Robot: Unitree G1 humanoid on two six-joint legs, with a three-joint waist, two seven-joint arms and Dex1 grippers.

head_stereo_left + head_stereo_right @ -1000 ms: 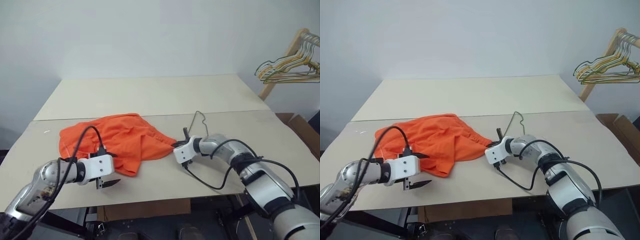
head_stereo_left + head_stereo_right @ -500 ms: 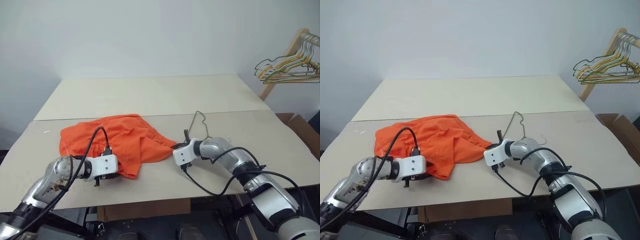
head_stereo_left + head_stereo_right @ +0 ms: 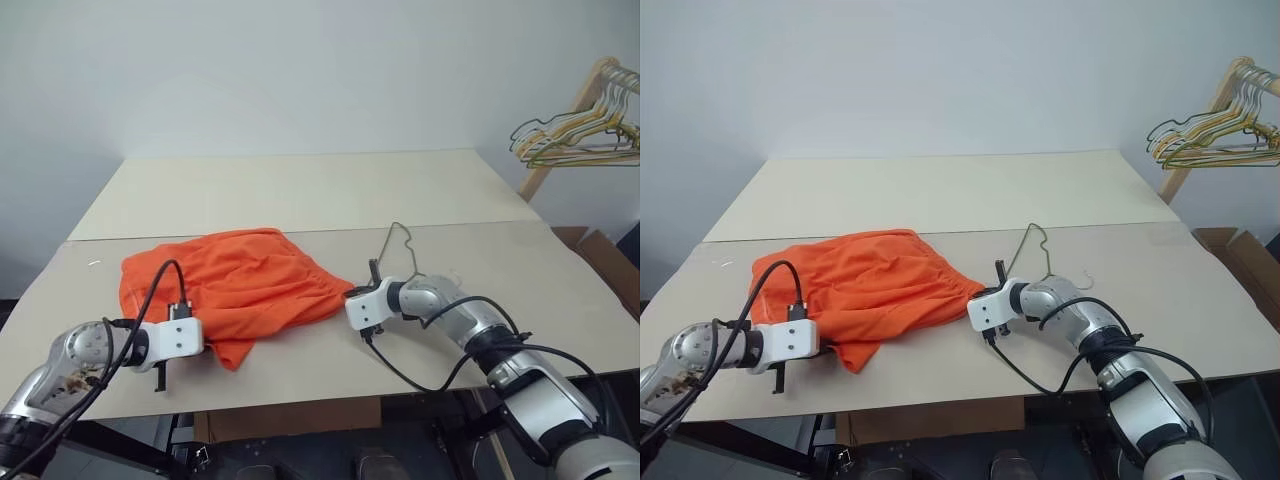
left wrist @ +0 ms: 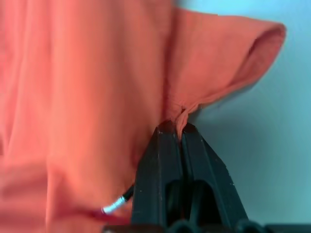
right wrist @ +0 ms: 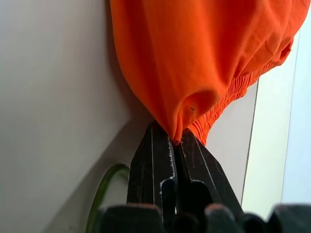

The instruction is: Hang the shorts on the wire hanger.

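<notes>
Since a second ago the left gripper (image 4: 176, 132) has closed on the near hem of the shorts (image 3: 245, 285) and drawn it leftward. The right gripper (image 5: 174, 141) pinches the waistband end. The shorts look light, soft and floppy; hems and elastic look the best holds. Bright orange, they lie spread on the table (image 3: 300, 190), the wire hanger (image 3: 400, 245) just beyond.

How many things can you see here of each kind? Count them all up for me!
Orange shorts: 1
Wire hanger on the table: 1
Bunch of hangers on the wooden rack: 1
Robot tools pinching the shorts: 2, left tool and right tool
Tables: 2
Total: 7
</notes>
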